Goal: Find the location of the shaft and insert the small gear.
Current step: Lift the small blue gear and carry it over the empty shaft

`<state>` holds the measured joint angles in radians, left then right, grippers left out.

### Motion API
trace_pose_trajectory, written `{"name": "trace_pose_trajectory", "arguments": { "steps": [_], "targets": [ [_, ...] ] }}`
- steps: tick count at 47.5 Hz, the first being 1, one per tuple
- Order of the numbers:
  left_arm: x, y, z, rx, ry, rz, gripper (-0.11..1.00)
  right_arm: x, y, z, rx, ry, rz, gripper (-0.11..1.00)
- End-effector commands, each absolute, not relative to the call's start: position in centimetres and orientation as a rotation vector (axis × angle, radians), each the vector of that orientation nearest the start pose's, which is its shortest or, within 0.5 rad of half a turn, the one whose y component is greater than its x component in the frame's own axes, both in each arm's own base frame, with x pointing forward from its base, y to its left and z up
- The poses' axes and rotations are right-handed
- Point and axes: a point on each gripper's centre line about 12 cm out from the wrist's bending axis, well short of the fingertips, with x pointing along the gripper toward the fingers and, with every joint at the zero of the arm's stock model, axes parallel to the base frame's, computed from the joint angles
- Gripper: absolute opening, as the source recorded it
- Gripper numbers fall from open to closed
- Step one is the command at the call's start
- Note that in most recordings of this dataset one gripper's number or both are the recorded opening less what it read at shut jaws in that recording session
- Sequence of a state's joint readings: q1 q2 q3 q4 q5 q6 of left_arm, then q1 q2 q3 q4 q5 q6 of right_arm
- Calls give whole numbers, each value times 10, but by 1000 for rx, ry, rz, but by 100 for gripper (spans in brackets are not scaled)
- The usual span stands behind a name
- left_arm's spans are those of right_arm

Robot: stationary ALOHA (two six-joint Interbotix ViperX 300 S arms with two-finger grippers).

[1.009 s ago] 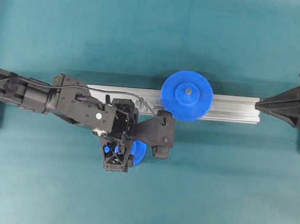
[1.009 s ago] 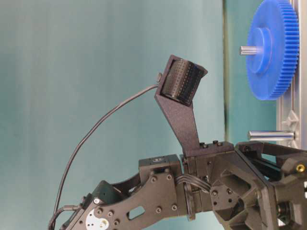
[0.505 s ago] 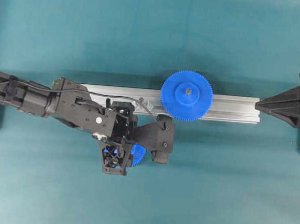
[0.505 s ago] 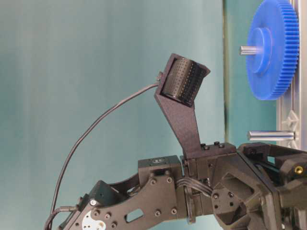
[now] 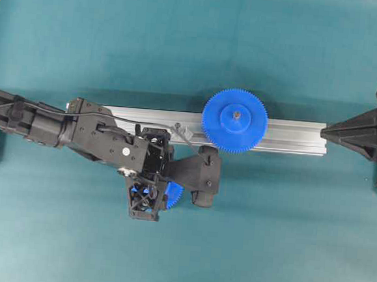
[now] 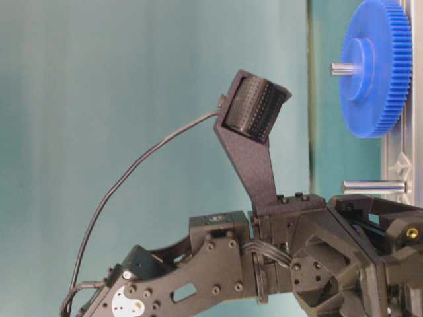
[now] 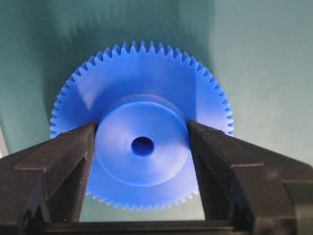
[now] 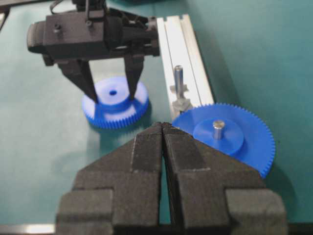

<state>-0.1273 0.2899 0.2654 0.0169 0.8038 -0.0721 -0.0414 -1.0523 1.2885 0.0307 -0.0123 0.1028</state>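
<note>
The small gear (image 7: 142, 125) is a bright blue plastic wheel with fine teeth all round, a raised round hub in the middle and a small dark hole at the hub's centre; it lies flat on the teal table (image 5: 196, 43), just beside the near edge of the aluminium rail (image 5: 287, 137). The left gripper (image 7: 142, 142) reaches down over it, and its two black fingers (image 8: 133, 73) sit pressed against opposite sides of the hub, pinching the small gear while it rests on the table. The shaft (image 8: 178, 81) is a thin grey metal pin standing upright on the rail on a clear faceted base, between the small gear and the larger blue gear (image 5: 234, 120). There are two gears in all: the small one on the table and the larger one mounted on the rail with a grey pin showing at its centre. There is one free shaft and one rail. The right gripper (image 8: 163, 128) hangs back at the right side of the table, well apart from the gears, with its fingers pressed together.
</note>
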Motion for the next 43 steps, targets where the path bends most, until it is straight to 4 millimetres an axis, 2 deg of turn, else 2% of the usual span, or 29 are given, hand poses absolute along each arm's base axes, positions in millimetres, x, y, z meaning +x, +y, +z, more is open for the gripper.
{"name": "trace_pose_trajectory", "arguments": {
  "steps": [1, 22, 43],
  "targets": [
    [429, -52, 150, 39, 1285, -56, 65, 177, -8, 234, 147, 214, -59, 2],
    [438, -51, 188, 81, 1315, -80, 65, 177, -8, 233, 148, 214, -59, 2],
    [432, -44, 221, 73, 1253, -73, 65, 177, -8, 233, 148, 216, -59, 2]
  ]
}}
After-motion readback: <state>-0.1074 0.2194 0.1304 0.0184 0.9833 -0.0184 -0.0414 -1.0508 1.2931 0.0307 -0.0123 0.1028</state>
